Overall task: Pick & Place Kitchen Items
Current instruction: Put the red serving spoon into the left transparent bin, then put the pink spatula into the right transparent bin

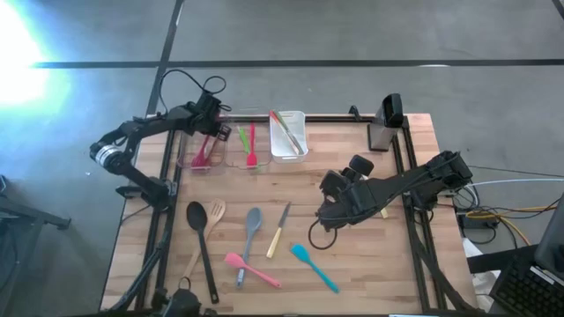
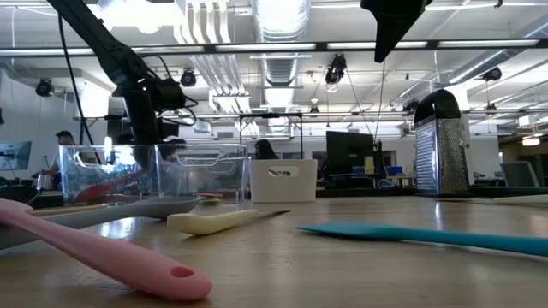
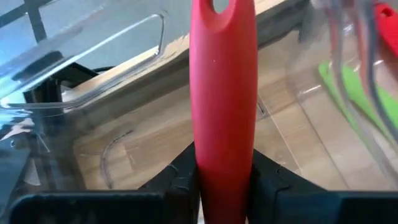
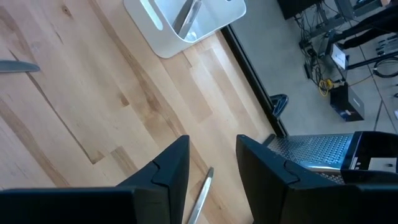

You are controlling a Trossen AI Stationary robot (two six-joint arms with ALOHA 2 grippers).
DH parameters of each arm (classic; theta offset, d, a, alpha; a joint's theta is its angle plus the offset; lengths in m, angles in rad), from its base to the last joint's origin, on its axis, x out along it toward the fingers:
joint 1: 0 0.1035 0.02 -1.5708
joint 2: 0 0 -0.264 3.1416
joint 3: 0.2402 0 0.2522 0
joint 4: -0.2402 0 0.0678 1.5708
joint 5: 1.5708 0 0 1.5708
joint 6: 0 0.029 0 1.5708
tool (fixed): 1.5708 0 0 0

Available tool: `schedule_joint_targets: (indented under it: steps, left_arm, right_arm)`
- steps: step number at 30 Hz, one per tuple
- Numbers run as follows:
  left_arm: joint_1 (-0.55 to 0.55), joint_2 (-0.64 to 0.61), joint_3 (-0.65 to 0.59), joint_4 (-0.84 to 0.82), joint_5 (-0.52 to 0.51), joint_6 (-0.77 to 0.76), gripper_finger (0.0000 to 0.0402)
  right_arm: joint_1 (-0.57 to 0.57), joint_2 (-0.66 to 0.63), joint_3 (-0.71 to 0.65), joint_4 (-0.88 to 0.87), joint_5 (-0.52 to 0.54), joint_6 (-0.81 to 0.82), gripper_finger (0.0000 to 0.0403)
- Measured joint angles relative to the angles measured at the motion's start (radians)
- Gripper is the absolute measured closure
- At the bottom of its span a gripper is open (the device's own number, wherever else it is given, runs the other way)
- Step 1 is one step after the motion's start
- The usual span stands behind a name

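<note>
Wooden surface with spoons and spatulas, left tool squeezing a red spatula inside a clear bin, right tool open, holding nothing, above the surface

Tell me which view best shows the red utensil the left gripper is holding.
The left wrist view: the red utensil fills the frame, clamped between the left gripper fingers inside the clear bin. The high view shows it small under the arm; the low view shows only a red blur through the bin wall; the right wrist view misses it.

Two dark jointed arms, black cables
</note>
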Motion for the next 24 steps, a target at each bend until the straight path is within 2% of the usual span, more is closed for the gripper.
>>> schedule_joint_targets:
  steps: [5,10,16,24]
  left_arm:
    - [0.0,0.016,0.013,-0.034,0.012,0.002,0.0222]
    - [-0.001,-0.015,0.044,-0.107,0.021,0.002,0.0171]
    - [-0.001,-0.093,0.097,-0.191,0.04,-0.007,0.0156]
    - [-0.002,-0.247,0.191,-0.297,0.194,-0.039,0.0154]
  right_arm:
    - [0.0,0.0,0.0,0.0,0.0,0.0,0.0273]
    - [-0.001,0.0,0.0,0.0,0.001,-0.003,0.0278]
    - [-0.001,0.0,0.0,-0.001,0.002,-0.002,0.0281]
    - [-0.001,0.0,0.0,-0.002,0.002,-0.005,0.0273]
